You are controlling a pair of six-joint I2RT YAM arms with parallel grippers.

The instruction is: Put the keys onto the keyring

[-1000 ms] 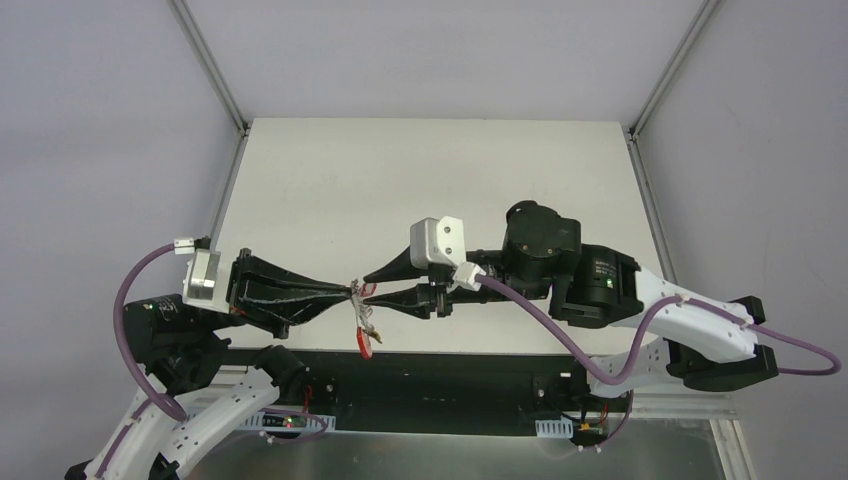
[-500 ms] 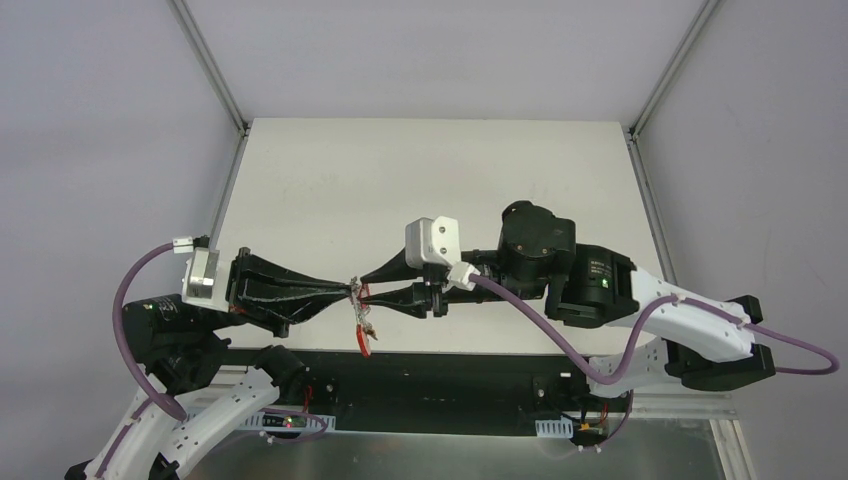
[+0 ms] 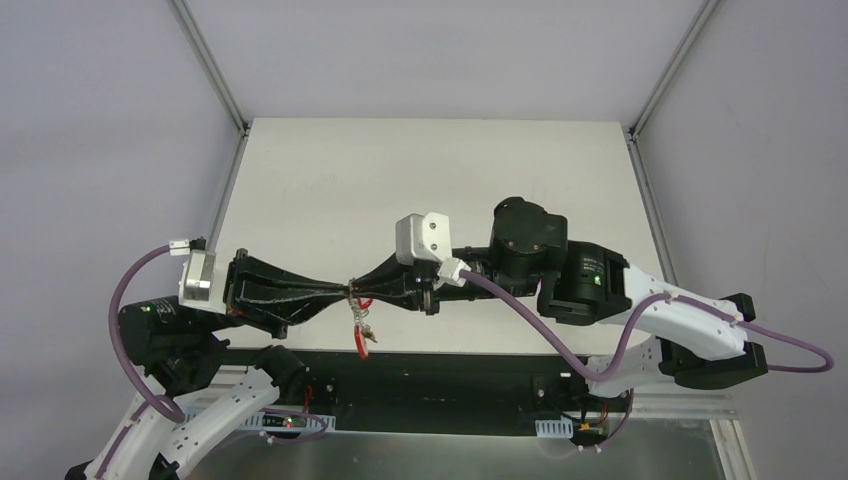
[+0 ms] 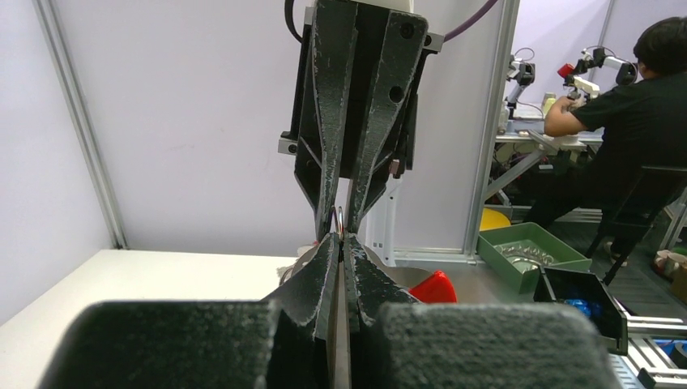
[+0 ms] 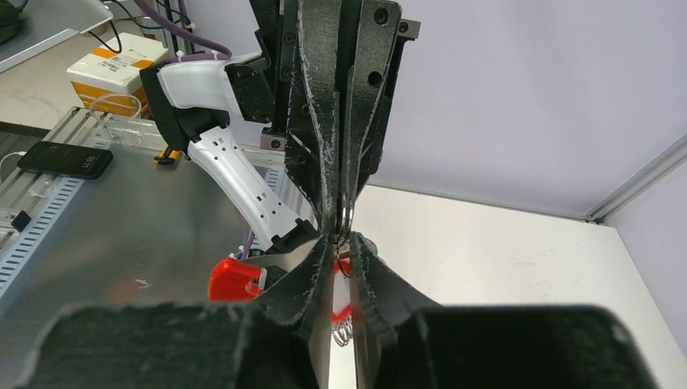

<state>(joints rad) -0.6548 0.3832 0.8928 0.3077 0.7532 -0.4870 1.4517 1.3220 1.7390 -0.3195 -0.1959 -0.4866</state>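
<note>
A small silvery keyring (image 3: pixel 355 292) hangs in the air between my two grippers, which meet tip to tip near the table's front edge. My left gripper (image 3: pixel 349 292) comes from the left and is shut on the ring. My right gripper (image 3: pixel 363 292) comes from the right and is closing on the same ring. The ring shows at the meeting fingertips in the left wrist view (image 4: pixel 340 220) and the right wrist view (image 5: pixel 344 217). Small silvery keys (image 3: pixel 361 318) dangle below the ring. A thick red loop (image 3: pixel 361 346) hangs at the bottom of the bunch.
The white table (image 3: pixel 430 180) stretches behind the grippers. A black strip (image 3: pixel 450 375) runs along the near edge. The red loop also shows low beside the fingers in the left wrist view (image 4: pixel 433 288) and the right wrist view (image 5: pixel 231 279). A green bin (image 4: pixel 531 247) stands off the table.
My right gripper was open around the ring; it has moved a little left and is closing its fingers on it. The left gripper has held still. The dangling keys have shifted slightly.
</note>
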